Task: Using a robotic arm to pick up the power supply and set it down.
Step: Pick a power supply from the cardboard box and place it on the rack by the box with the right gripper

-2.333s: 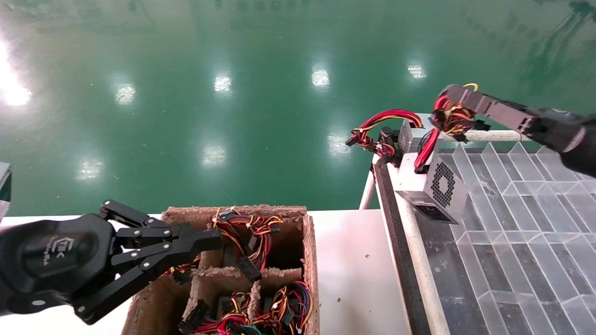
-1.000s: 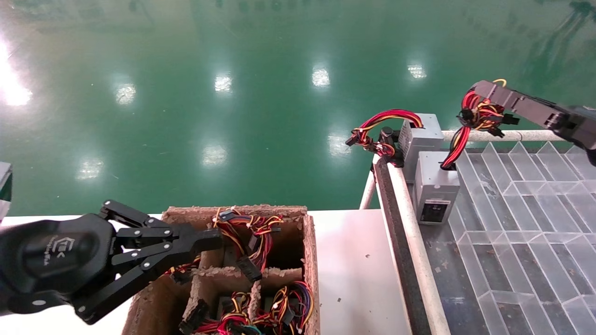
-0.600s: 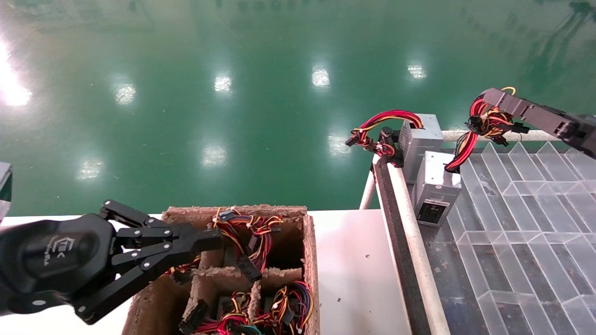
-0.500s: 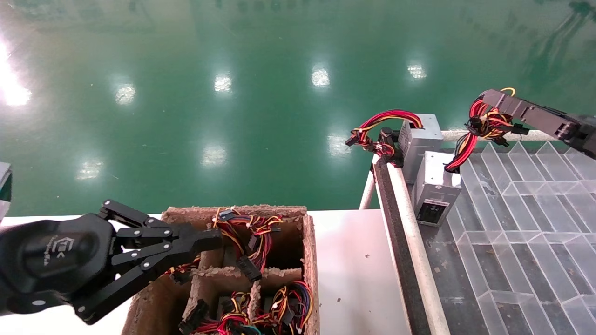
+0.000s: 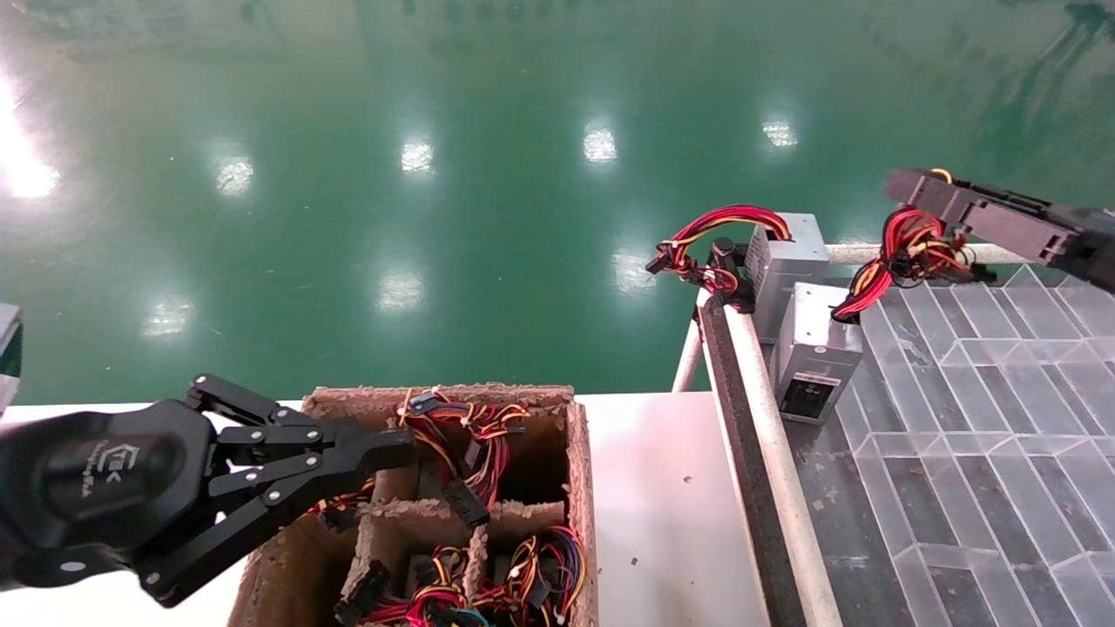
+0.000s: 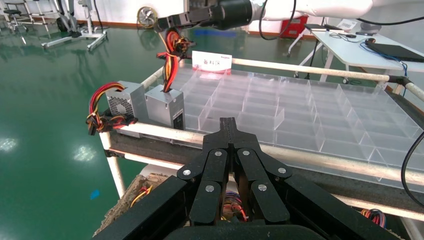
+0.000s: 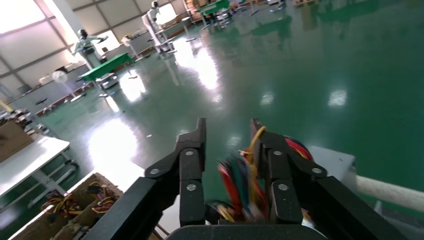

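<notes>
- right end effector [image 5: 906,185] up over the far edge of the clear divided tray [image 5: 976,348], fingers [image 7: 192,150] spread apart; right wrist view shows a gap between them, nothing clamped
- wire bundle [image 5: 906,252] red/yellow/black hangs just under the right end effector, looks loose; touching or not, cannot tell
- bundle runs down into the top of the power supply [image 5: 814,348]
- power supply sits on the tray at its left edge, just beside the white rail [image 5: 766,418], black socket panel facing the robot, slightly tilted
- second grey box [image 5: 788,252] just behind it, touching or nearly so, its red-yellow wires arch left past the rail to black connectors [image 5: 688,266]
- left end effector [image 5: 383,448] parked low over the cardboard crate [image 5: 579,488], fingers [image 6: 227,132] pressed together, empty
- crate has compartments full of coloured cables, stands on the white desk [image 5: 662,514]
- green shiny floor [image 5: 435,174] beyond
</notes>
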{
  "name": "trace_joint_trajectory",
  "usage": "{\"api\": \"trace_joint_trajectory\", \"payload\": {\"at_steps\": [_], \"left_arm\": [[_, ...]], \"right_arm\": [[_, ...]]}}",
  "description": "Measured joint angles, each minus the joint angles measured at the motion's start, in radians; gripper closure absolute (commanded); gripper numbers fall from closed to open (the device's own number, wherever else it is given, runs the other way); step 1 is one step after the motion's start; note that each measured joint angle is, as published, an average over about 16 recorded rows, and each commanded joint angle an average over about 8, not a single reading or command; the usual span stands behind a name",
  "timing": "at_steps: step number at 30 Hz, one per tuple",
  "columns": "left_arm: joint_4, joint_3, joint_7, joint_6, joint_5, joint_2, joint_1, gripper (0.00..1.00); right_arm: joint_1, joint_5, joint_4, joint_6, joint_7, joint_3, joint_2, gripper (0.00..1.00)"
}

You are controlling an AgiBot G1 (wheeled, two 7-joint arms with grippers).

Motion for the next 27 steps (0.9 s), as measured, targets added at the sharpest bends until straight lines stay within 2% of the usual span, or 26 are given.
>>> {"api": "trace_joint_trajectory", "payload": {"at_steps": [19, 27], "left_arm": [[0.000, 0.000, 0.000, 0.000, 0.000, 0.000, 0.000, 1.00], [0.000, 0.000, 0.000, 0.000, 0.000, 0.000, 0.000, 1.00]], "right_arm": [[0.014, 0.040, 0.196, -0.006, 0.054, -0.041, 0.018, 0.00], [0.024, 0.012, 0.237, -0.006, 0.070, -0.094, 0.044, 0.00]]}}
